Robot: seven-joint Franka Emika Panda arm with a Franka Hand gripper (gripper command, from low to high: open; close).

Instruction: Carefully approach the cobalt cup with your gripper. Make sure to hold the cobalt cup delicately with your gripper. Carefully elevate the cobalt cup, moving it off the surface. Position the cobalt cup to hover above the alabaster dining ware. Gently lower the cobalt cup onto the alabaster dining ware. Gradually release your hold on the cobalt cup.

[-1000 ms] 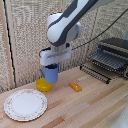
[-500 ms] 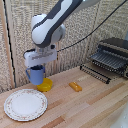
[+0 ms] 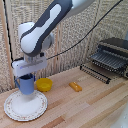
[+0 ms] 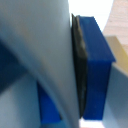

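Glossy blue cylindrical mug (image 3: pixel 26 84) upright, long axis vertical, white boxy gripper (image 3: pixel 27 76) clamped on its rim, over patterned-rim round white plate (image 3: pixel 25 106), low yellow bowl (image 3: pixel 44 84) beside.

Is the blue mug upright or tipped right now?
Upright. The mug hangs level in the gripper, rim up, over the white plate.

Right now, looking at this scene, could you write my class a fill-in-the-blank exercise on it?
1. The claw holds a blue ____.
2. The cup hangs above the white ____.
3. Beside the plate sits a low bowl coloured ____.
4. The small orange object lies on the wooden ____.

Missing words: cup; plate; yellow; table
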